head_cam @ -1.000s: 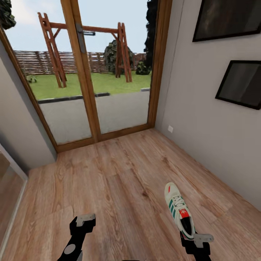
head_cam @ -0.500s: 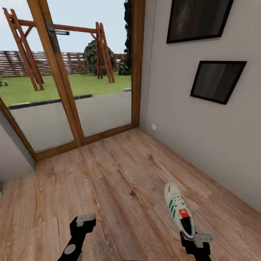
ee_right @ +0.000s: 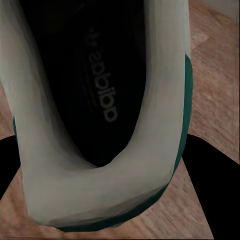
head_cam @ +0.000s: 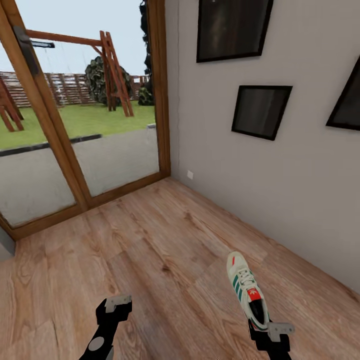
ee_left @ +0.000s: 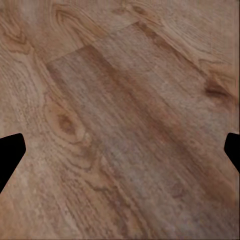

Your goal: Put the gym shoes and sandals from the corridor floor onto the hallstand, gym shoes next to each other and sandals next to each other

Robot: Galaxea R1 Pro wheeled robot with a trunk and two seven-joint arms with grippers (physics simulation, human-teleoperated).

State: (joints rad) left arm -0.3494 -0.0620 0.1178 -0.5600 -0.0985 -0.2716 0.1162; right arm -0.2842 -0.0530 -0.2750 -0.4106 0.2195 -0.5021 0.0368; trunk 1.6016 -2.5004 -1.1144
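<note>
One gym shoe (head_cam: 245, 289), white with green stripes and a red tongue, hangs over the corridor floor (head_cam: 150, 240) at the lower right. My right gripper (head_cam: 270, 334) is shut on its heel. In the right wrist view the heel rim and dark insole of the gym shoe (ee_right: 100, 190) sit between the black fingers (ee_right: 212, 192). My left gripper (head_cam: 116, 303) is open and holds nothing at the lower left. The left wrist view has its black fingertips (ee_left: 10, 155) wide apart over bare planks. The other gym shoe, the sandals and the hallstand are out of view.
A glass door with a wooden frame (head_cam: 162, 100) stands ahead on the left, with a garden behind it. A grey wall (head_cam: 280, 200) runs along the right, carrying dark framed pictures (head_cam: 261, 111) and a small white socket (head_cam: 190, 174). Wood flooring stretches ahead.
The whole picture has slid leftward, so the camera has turned right; more of the right wall and a third picture now show. Both grippers and the shoe keep their places.
</note>
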